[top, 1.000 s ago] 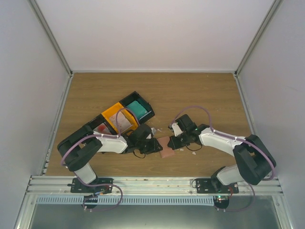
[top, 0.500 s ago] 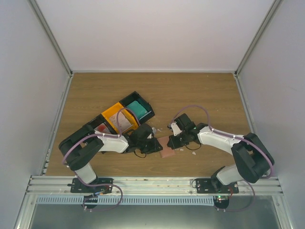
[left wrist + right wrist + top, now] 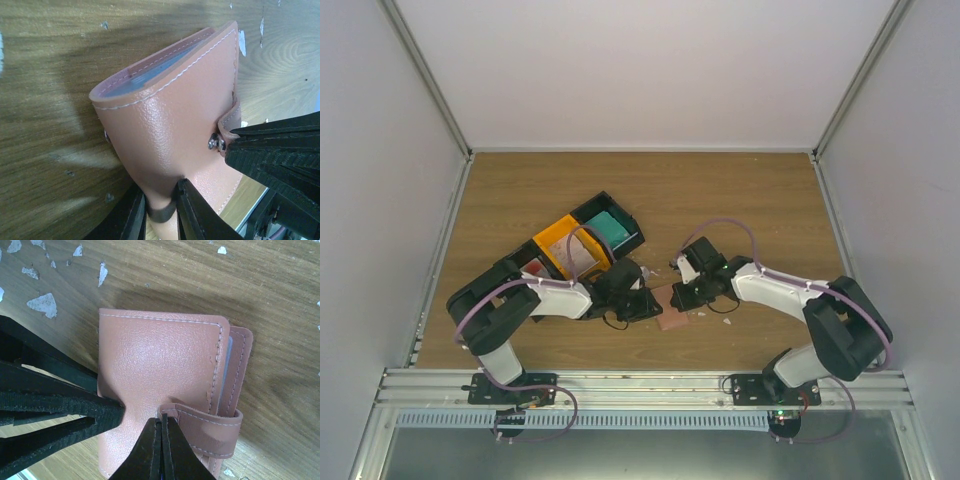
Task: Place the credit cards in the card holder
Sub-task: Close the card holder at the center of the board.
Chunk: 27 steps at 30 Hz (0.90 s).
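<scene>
The left gripper [image 3: 161, 194] is clenched on the near edge of the salmon card holder [image 3: 170, 115], which is being held tilted above the wooden table [image 3: 45, 115]. The holder's open edge, where a blue-grey card [image 3: 145, 80] is showing, is being pointed away from that gripper. The long axis is being kept in line with the fingers of the right gripper [image 3: 162, 424], whose jaws are being pressed fully together on the tip of the holder's snap strap [image 3: 205, 421].
</scene>
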Available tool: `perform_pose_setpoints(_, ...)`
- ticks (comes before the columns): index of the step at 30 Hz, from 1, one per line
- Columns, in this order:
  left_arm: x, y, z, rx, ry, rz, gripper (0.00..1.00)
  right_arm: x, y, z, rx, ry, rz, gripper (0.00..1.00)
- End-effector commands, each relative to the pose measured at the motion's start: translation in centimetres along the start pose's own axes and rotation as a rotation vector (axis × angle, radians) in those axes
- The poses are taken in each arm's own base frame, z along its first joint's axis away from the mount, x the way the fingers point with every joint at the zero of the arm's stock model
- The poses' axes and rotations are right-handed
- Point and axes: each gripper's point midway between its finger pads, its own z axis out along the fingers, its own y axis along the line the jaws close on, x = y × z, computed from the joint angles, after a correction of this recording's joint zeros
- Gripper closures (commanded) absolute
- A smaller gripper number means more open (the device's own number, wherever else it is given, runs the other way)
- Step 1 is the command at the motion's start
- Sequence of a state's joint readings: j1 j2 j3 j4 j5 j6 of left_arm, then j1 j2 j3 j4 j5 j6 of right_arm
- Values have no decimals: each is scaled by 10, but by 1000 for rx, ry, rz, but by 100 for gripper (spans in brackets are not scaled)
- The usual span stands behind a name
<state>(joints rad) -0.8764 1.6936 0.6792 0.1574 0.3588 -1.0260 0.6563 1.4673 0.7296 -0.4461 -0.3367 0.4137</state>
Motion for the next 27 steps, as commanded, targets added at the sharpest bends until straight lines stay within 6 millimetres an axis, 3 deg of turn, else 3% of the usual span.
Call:
perform_pose_setpoints(1, 7, 23, 18, -82, 2, 6, 81, 20, 1, 12, 0, 89, 8, 99)
perform_pose_setpoints(7, 7, 25, 21, -89, 8, 7, 82, 31, 3, 14, -15, 154, 8, 100)
perform_pose_setpoints(19, 8, 37, 24, -163, 13, 7, 80, 16, 14, 4, -35, 137, 46, 100)
perform_pose_setpoints(27, 10, 39, 25, -177, 18, 6, 80, 23, 14, 7, -64, 150, 48, 99)
